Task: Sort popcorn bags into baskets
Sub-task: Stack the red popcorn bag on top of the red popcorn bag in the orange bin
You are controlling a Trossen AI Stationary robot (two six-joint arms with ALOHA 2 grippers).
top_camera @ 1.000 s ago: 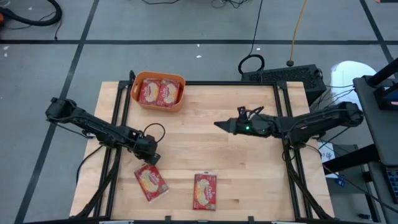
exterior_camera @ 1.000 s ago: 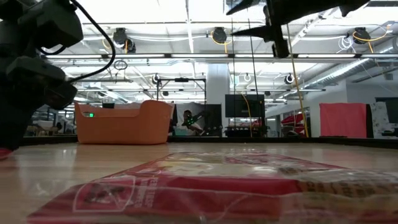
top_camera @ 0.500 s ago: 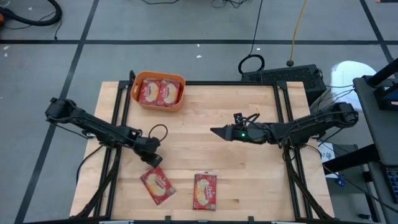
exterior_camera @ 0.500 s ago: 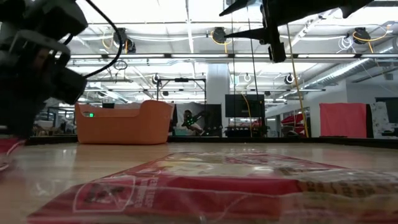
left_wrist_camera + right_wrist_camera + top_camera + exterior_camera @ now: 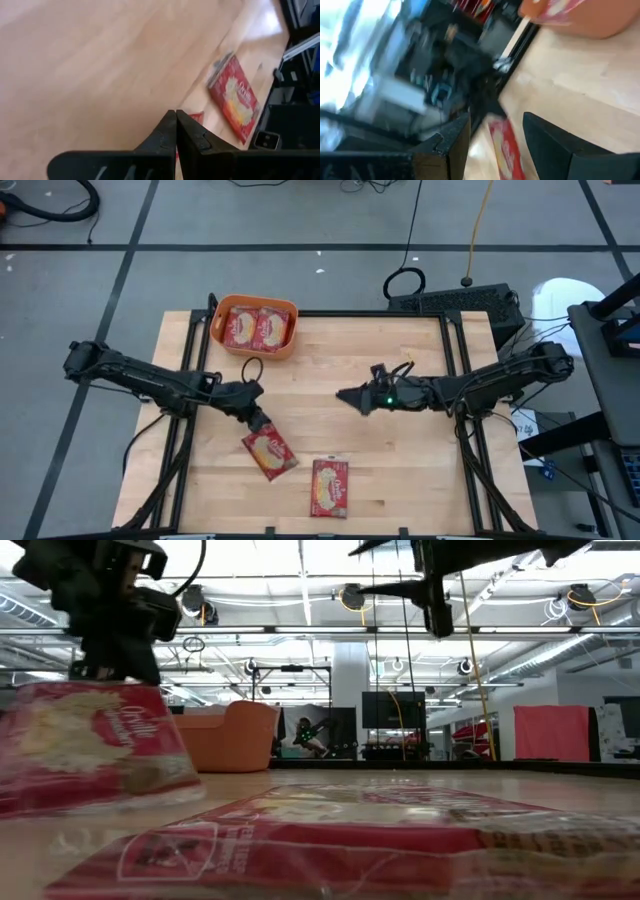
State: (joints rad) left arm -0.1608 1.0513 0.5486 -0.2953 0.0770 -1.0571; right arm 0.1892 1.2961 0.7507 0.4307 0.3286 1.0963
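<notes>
Red popcorn bags [image 5: 270, 453], cream ovals; orange basket [image 5: 283, 346].

From way up high we look straight down on the whole table [image 5: 400, 480] & both arms. Low cam sits right on the wood, looks flat across to the room behind; a red bag [image 5: 330, 840] is very close to it. Wrist cams look past their own fingers. High & low both see the orange tub [image 5: 255, 328]

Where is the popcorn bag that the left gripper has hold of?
High view: the held popcorn bag hangs from the left gripper left of table centre, just up-left of the loose bag near the front edge.
</notes>
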